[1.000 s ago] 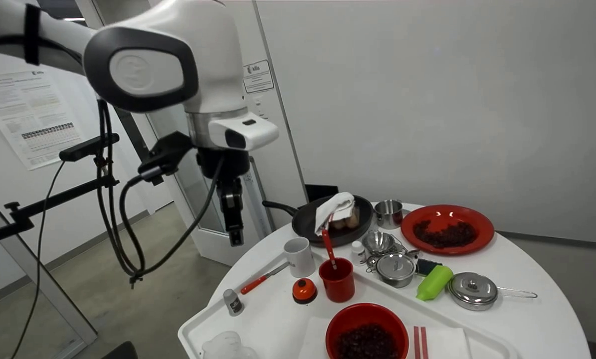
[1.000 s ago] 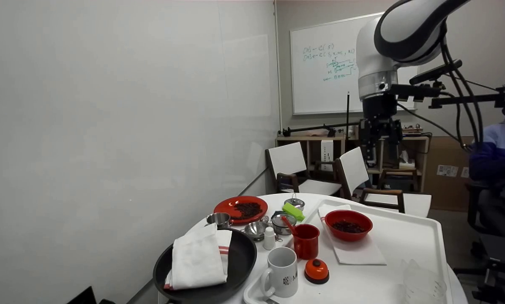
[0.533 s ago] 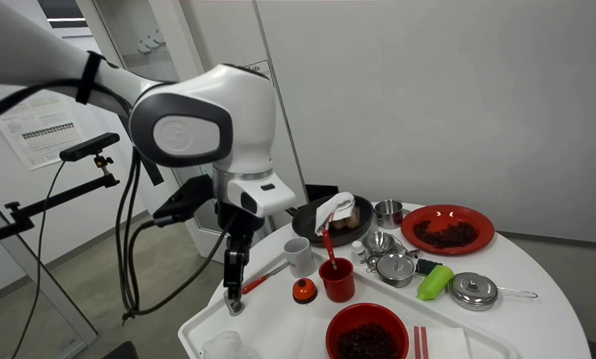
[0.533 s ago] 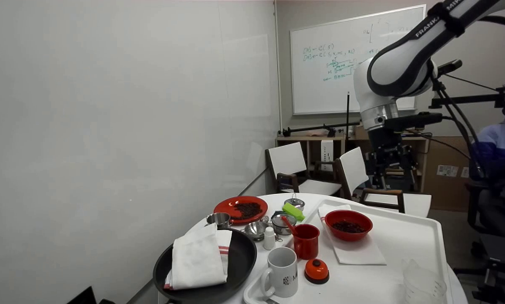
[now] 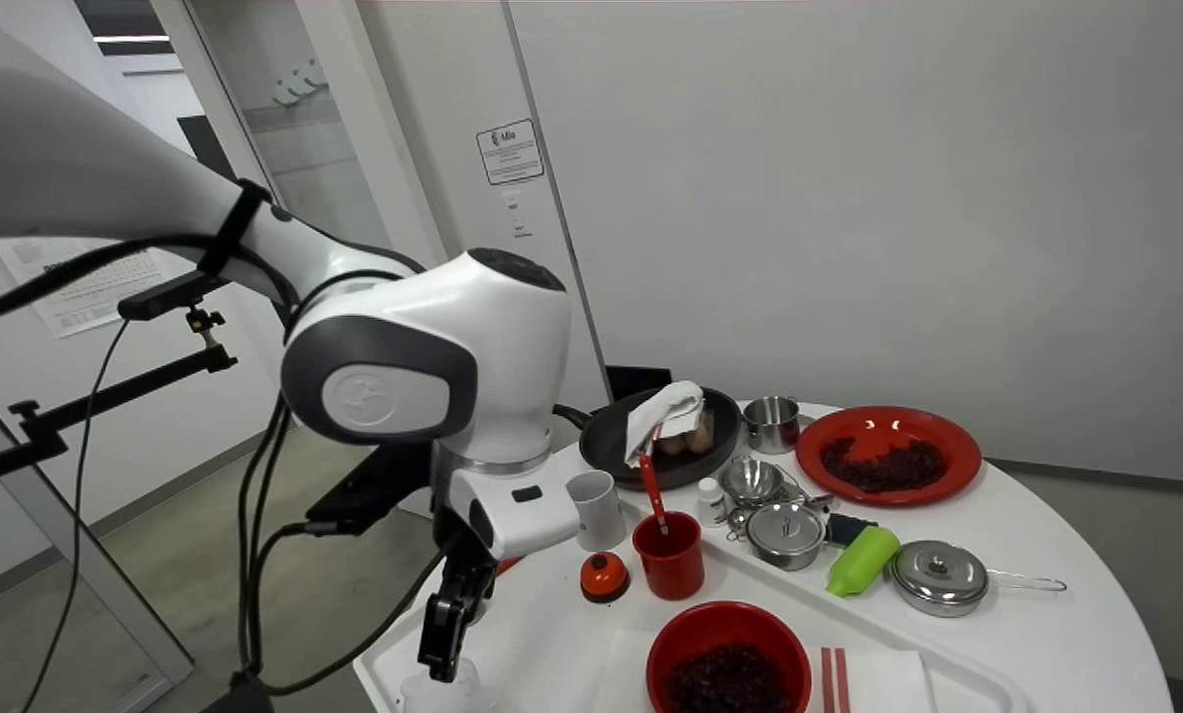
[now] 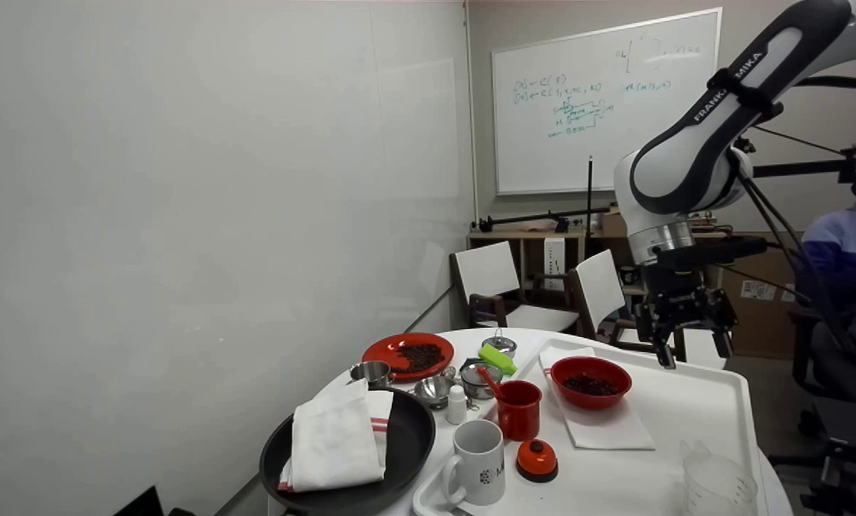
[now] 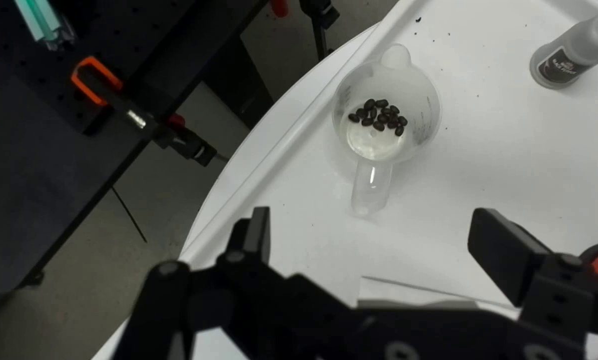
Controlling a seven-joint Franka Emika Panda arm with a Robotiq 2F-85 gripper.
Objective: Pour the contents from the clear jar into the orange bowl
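The clear jar [image 7: 421, 95] is a see-through cup with a handle and a spout. It stands upright on the white tray with several dark beans inside. It also shows in both exterior views [image 6: 718, 484] [image 5: 443, 688], partly behind my gripper or cut by the frame. The orange bowl [image 5: 893, 423] is wide and shallow with dark bits inside, far back on the table, also in an exterior view [image 6: 380, 351]. My gripper [image 7: 370, 220] is open and empty above the tray. The jar's handle points toward the gap between its fingers. It also shows in both exterior views [image 6: 697, 355] [image 5: 438, 671].
A deeper dark-red bowl [image 6: 591, 401] with dark bits stands on the tray [image 6: 736, 408]. An orange bell-shaped item [image 5: 604, 577], red cup [image 5: 670, 564], white mug [image 6: 479, 459] and grey shaker [image 7: 561, 65] stand nearby. Metal pots and a black pan [image 6: 417, 437] stand farther back.
My arm and gripper have come down toward the tray and the clear jar, and the gripper has tilted. The objects on the table have not moved.
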